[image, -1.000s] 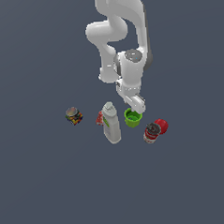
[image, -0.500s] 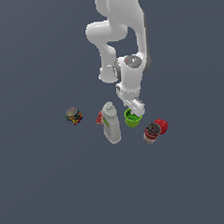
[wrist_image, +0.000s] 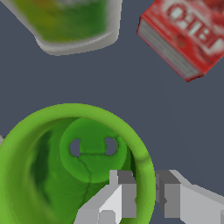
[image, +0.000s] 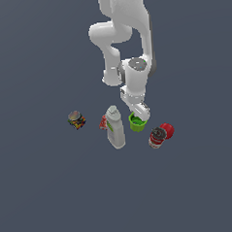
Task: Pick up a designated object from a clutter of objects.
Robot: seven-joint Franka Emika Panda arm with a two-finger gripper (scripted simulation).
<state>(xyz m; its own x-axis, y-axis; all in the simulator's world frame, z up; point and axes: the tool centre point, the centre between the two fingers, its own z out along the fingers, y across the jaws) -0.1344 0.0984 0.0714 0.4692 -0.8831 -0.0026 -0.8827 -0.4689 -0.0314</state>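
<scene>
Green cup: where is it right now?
In the exterior view the green cup sits directly under the gripper, between the white bottle on that view's left and the red-labelled can on its right.

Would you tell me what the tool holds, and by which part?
The green cup, by its rim: one finger inside, one outside, closed on the wall.

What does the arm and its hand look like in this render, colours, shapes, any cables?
The arm is glossy white, built of rounded, bulbous links with a grey disc cap at the wrist joint. No cables or markings show. The hand has two blocky, square-ended fingers, white to light grey with darker grey shading.
</scene>
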